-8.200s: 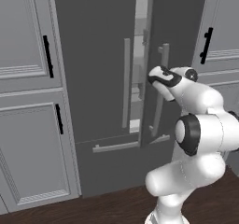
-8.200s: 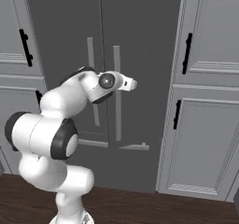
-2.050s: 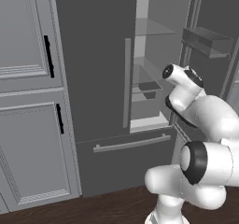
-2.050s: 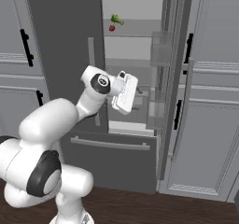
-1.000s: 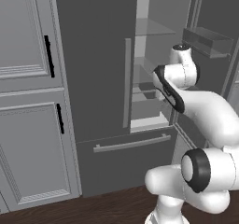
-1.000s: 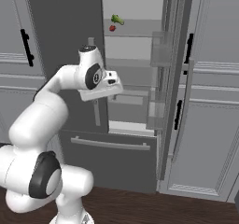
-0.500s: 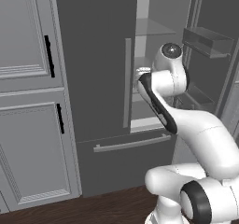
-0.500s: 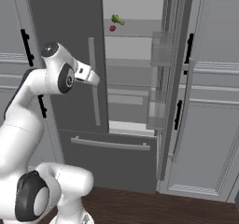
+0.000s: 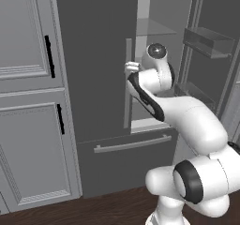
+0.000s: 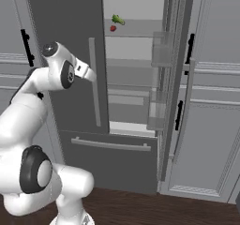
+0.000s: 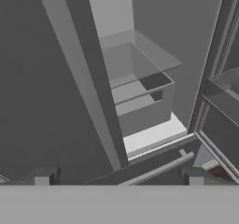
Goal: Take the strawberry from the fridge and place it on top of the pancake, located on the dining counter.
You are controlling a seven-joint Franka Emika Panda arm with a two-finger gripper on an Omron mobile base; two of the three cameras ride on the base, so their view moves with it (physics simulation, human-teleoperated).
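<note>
The fridge (image 9: 98,55) stands with its right door swung open and its left door shut. On an upper glass shelf inside lies the tiny red strawberry (image 10: 113,28). My gripper (image 10: 90,75) hovers in front of the left door, beside its long vertical handle (image 10: 95,83) and well below and left of the strawberry. In the hand view the gripper (image 11: 119,177) is open, its fingertips (image 11: 44,175) set wide apart with nothing between them, and it looks into the pale interior with its shelves. The pancake and the dining counter are out of view.
A green vegetable (image 10: 118,19) lies just above the strawberry. The open door (image 10: 161,55) carries clear bins and juts out on the right. Below is a drawer with a horizontal bar (image 10: 112,145). Pale panelled cabinets (image 9: 28,78) flank the fridge.
My arm has swung left over the last second, carrying the hand from in front of the open compartment to the left door's handle. The jaws stay wide open.
</note>
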